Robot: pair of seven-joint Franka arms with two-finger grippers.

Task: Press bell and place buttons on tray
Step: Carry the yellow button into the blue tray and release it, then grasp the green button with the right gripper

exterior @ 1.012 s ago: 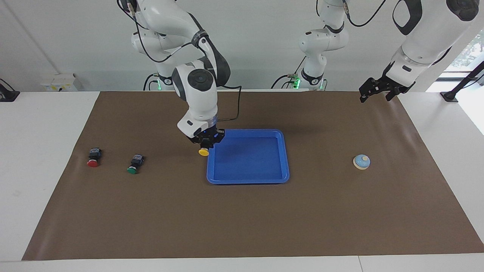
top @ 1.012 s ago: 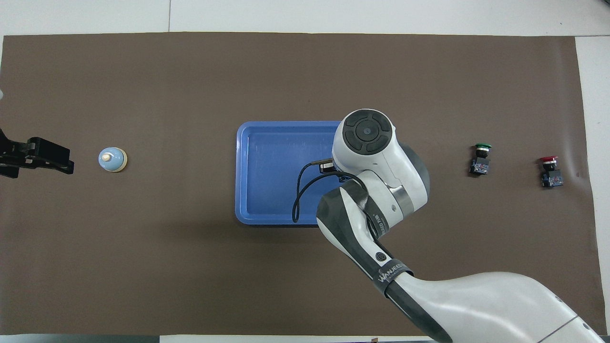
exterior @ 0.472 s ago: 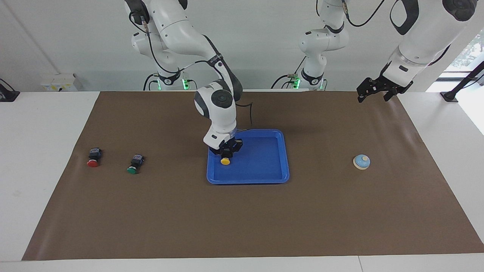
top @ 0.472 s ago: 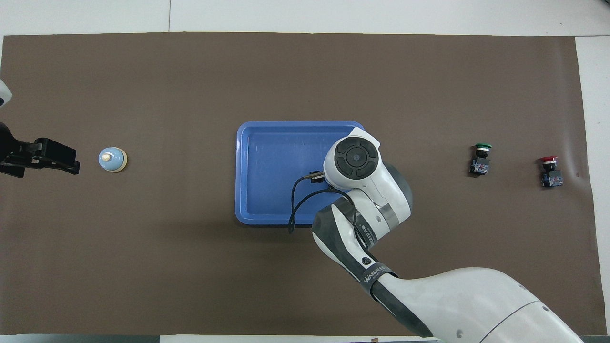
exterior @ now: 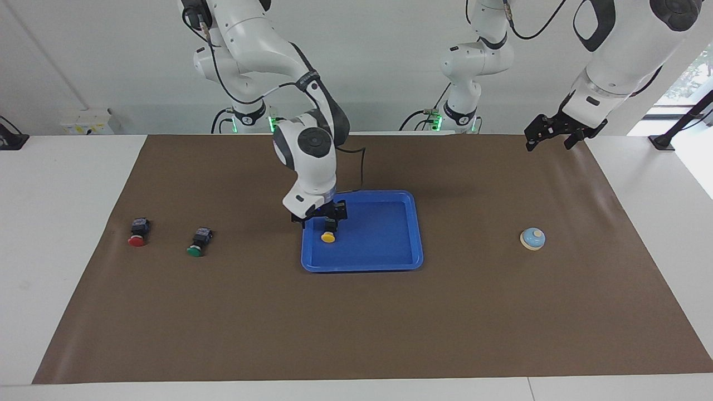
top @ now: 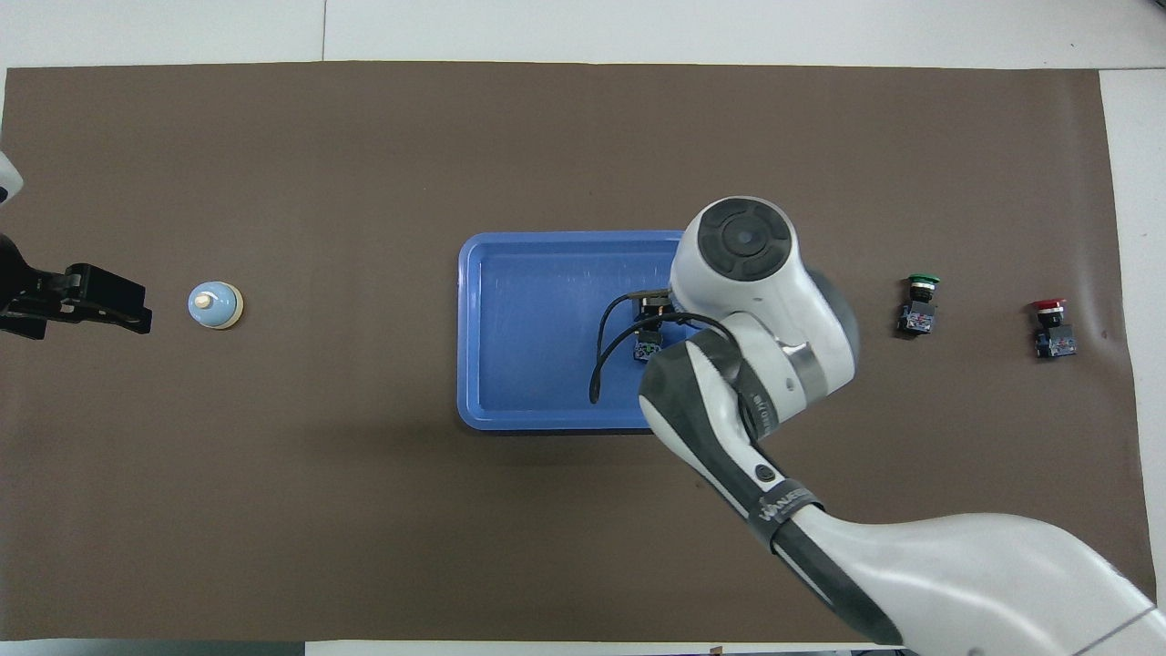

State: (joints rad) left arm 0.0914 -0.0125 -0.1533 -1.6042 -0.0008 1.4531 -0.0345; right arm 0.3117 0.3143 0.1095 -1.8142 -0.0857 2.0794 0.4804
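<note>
Yellow-capped button point(exterior: 328, 236) lies in glossy blue tray point(exterior: 390, 262); right gripper point(exterior: 325, 218) apparently released; left gripper point(exterior: 548, 133) spread.

One camera looks from high across the table point(exterior: 67, 234) toward the robots; another looks steeply down above them. Both share the tray point(exterior: 415, 223).

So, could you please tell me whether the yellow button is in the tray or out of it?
In. The yellow button lies on the floor of the blue tray, near the rim toward the right arm's end.

one button point(exterior: 328, 235) in tray point(exterior: 390, 262) | two buttons point(exterior: 167, 238) right arm's end | bell point(exterior: 533, 239) left arm's end
</note>
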